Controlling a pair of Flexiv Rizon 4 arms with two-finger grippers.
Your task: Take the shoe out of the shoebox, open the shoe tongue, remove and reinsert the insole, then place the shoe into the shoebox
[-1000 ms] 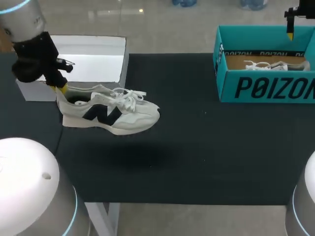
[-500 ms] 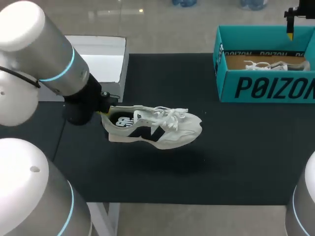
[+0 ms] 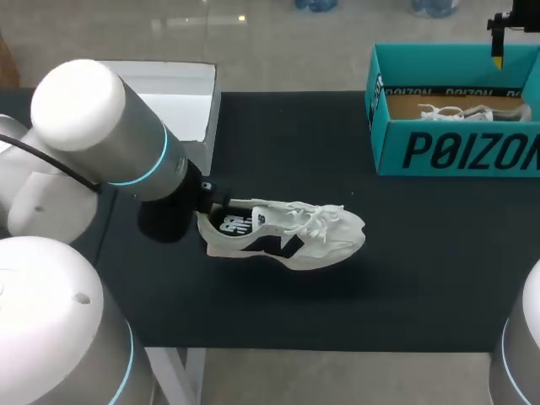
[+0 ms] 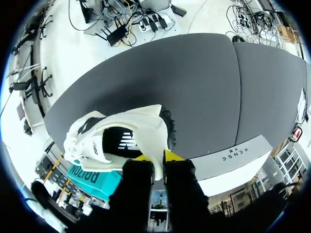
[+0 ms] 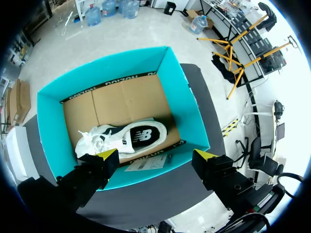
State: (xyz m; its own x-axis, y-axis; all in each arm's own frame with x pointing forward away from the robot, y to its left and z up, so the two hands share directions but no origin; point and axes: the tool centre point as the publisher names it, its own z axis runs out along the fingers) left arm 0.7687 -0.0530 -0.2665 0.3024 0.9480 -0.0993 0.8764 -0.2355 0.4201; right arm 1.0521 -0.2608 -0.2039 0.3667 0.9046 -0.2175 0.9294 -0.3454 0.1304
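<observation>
1. Grippers, two in all: the left gripper (image 4: 156, 158) is clamped on the heel collar of a white shoe (image 4: 121, 138). One yellow tip is inside the opening and the other is against the outside of the heel, so the fingers stand nearly together.
2. The right gripper (image 5: 155, 158) has its fingers spread wide with nothing between them. It hangs above the shoebox (image 5: 48, 111).
3. Shoes, two: the white shoe, with a dark side mark, is over the middle of the dark table (image 3: 295, 143), its toe toward my right. I cannot tell whether its sole touches the table.
4. The second shoe (image 5: 124, 138) lies on the brown floor inside the shoebox.
5. Shoebox, one: teal, open-topped, at the table's far right.
6. One white box (image 3: 160, 110) sits at the far left, beyond the left arm.
</observation>
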